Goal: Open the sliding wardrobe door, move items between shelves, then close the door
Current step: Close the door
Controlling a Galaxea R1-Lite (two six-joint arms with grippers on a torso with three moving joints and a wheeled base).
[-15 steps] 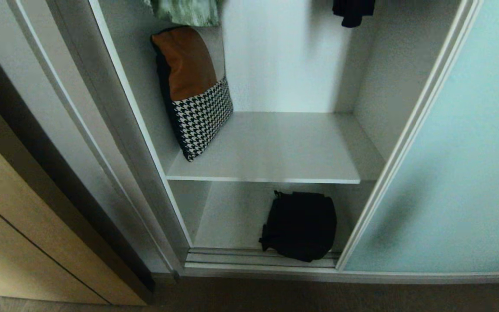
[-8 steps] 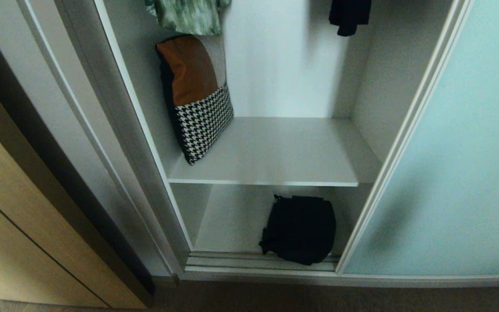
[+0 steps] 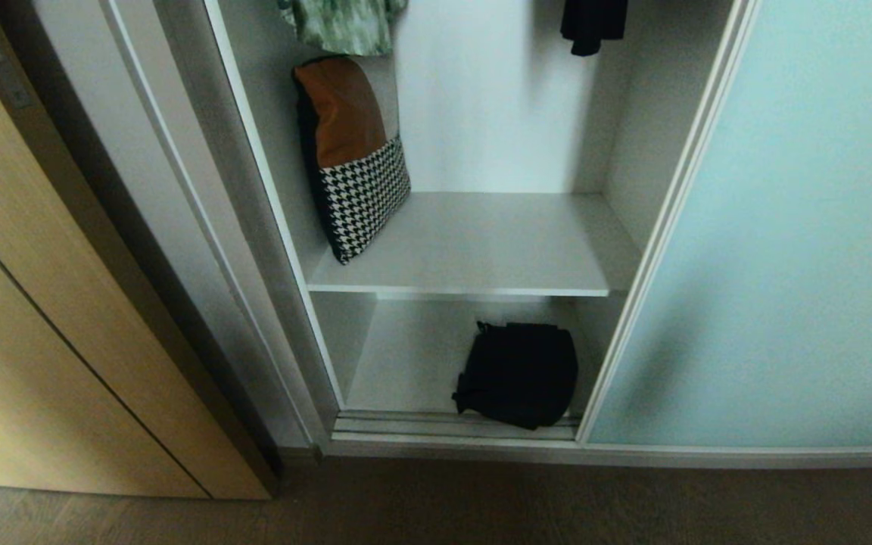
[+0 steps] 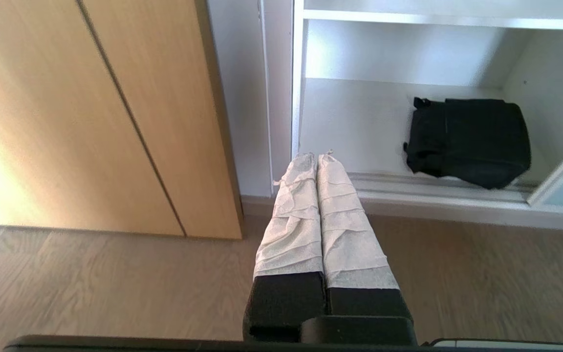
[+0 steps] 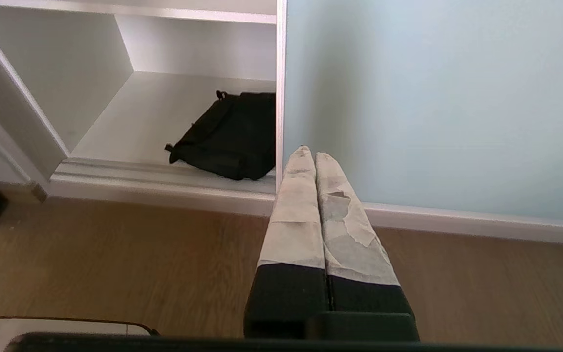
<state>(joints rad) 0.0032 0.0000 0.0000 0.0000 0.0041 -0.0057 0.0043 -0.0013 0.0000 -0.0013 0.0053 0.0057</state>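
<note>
Both grippers, left [image 4: 316, 155] and right [image 5: 308, 149], jaws pressed together, empty, parked low | door [image 3: 769, 250] slid aside, exposing bag [image 3: 518, 373] on bottom shelf [image 3: 406, 363] for pickup

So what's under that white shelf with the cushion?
Under the shelf, a black bag lies on the bottom board by the aqua door, whose edge hides the right end of that compartment.

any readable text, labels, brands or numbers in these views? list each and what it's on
None. No print shows on the black bag, the cushion, the aqua door, the wood door, the shelves or either gripper's tape-wrapped fingers.
</note>
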